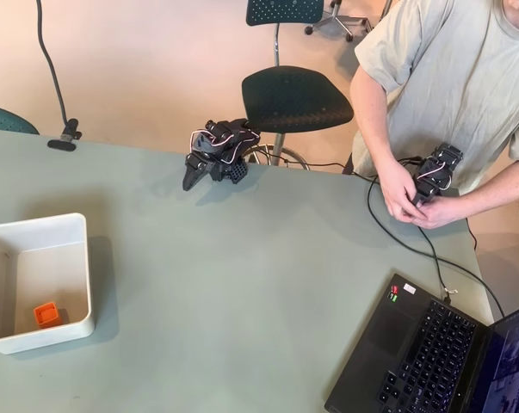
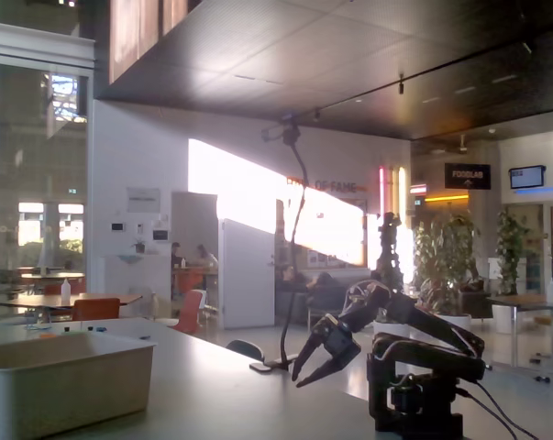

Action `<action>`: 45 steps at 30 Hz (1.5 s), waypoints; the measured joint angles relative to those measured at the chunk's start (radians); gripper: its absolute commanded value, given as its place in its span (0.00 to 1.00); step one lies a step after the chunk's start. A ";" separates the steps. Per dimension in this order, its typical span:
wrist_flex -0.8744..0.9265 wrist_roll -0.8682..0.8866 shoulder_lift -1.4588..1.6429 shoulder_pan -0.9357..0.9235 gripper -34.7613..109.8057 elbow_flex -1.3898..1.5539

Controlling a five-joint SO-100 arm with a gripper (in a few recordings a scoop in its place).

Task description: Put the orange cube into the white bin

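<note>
In the overhead view we are seeing the orange cube [image 1: 46,314] lying inside the white bin [image 1: 80,258], on the bin's floor near its near edge, a little right of the middle. The bin is sitting at the left end of the pale green counter [image 1: 242,284], with its left side cut off by the picture's edge. In the fixed view the white bin [image 2: 60,380] is showing at the lower left, and its wall is hiding whatever is lying inside.

The black arm is folded at the far edge of the counter, well apart from the bin. Its end effector [image 1: 200,177] is pointing down and to the left in the overhead view, hanging just above the counter. In the fixed view the end effector [image 2: 315,371] is showing its two dark fingers closed together, with nothing between them.

A black laptop [image 1: 431,353] is lying open at the near right corner of the counter, and a black cable [image 1: 397,237] is running across the counter toward it. A black chair [image 1: 295,96] is standing behind the counter's far edge. A black clamp [image 1: 65,138] with a thin stem is gripping the far left edge of the counter.
</note>
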State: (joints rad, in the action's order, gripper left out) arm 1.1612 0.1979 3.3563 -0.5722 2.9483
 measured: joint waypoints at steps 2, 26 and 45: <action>0.000 0.000 0.000 0.000 0.26 0.017; 0.000 0.000 0.000 0.003 0.26 0.077; -0.002 0.000 0.000 0.003 0.26 0.158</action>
State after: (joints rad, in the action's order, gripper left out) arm 1.1597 0.1979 3.3563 -0.5691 3.1063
